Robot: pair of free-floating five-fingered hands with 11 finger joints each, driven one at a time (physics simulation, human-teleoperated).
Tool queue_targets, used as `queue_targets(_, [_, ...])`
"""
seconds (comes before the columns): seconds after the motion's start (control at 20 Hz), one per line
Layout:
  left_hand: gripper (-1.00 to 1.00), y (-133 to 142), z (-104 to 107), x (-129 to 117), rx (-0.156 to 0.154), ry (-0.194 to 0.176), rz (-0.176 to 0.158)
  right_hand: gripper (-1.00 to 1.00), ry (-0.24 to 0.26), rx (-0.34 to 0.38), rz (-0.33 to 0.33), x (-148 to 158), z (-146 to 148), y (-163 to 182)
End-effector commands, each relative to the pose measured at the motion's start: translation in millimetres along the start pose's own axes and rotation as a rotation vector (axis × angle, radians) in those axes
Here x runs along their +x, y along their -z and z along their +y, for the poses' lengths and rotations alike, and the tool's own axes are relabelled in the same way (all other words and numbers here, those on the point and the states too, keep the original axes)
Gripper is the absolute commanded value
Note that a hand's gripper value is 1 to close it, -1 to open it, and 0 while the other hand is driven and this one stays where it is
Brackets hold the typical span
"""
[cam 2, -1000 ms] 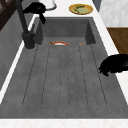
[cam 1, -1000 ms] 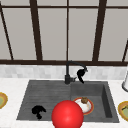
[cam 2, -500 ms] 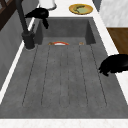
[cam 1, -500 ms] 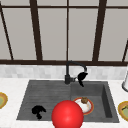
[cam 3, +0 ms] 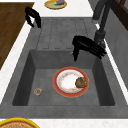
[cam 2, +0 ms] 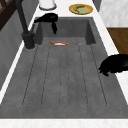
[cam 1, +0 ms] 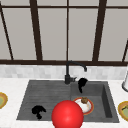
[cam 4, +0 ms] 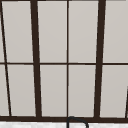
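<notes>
**Right hand above the sink basin, near the faucet**

The right hand [cam 1: 82,83] hangs in the air over the back edge of the basin, just beside the base of the black faucet [cam 1: 68,75]. Its fingers [cam 3: 75,53] point toward the back wall and slightly down, straight and relaxed, and they hold nothing. Below this hand, on the floor of the dark grey sink [cam 3: 25,75], lies a white plate with a red rim [cam 3: 66,83]. A small brown piece of food [cam 3: 81,82] sits on the back part of the plate. The hand and the plate are apart. A small round object [cam 3: 38,91] lies on the basin floor, left of the plate in the right side view.

The left hand [cam 1: 38,111] floats over the ribbed draining board, close to its front edge. Its fingers are curled, and they hold nothing.

A red ball [cam 1: 67,115] shows at the front of the sink in the front view. Yellow plates with food [cam 2: 80,8] stand on the white counter [cam 2: 110,37] at both sides. No writing or label can be read on any thing.
</notes>
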Motion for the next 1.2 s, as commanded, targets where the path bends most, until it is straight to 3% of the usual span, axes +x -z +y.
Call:
queue_targets(0.0, [0.00, 0, 0, 0, 0.000, 0.000, 0.000, -1.00, 0.108, 0.055, -0.064, -3, 11, -9])
queue_targets(0.35, [0.00, 0, 0, 0, 0.000, 0.000, 0.000, -1.00, 0.200, 0.110, -0.117, -10, 33, -20])
queue_targets(0.45, [0.00, 0, 0, 0, 0.000, 0.000, 0.000, -1.00, 0.243, 0.114, -0.083, -20, 37, -37])
queue_targets(0.6, [0.00, 0, 0, 0, 0.000, 0.000, 0.000, -1.00, 0.283, 0.123, -0.087, -29, 37, -53])
queue_targets(0.65, [0.00, 0, 0, 0, 0.000, 0.000, 0.000, -1.00, 0.295, 0.127, -0.055, -29, 41, -53])
queue_targets(0.8, [0.00, 0, 0, 0, 0.000, 0.000, 0.000, -1.00, 0.319, 0.156, -0.093, -42, 47, -61])
queue_targets(0.85, [0.00, 0, 0, 0, 0.000, 0.000, 0.000, -1.00, 0.349, 0.153, -0.104, -44, 46, -60])
queue_targets(0.9, [0.00, 0, 0, 0, 0.000, 0.000, 0.000, -1.00, 0.274, 0.151, -0.095, -33, 43, -57])
queue_targets(1.15, [0.00, 0, 0, 0, 0.000, 0.000, 0.000, -1.00, 0.286, 0.154, -0.094, -64, 49, -76])
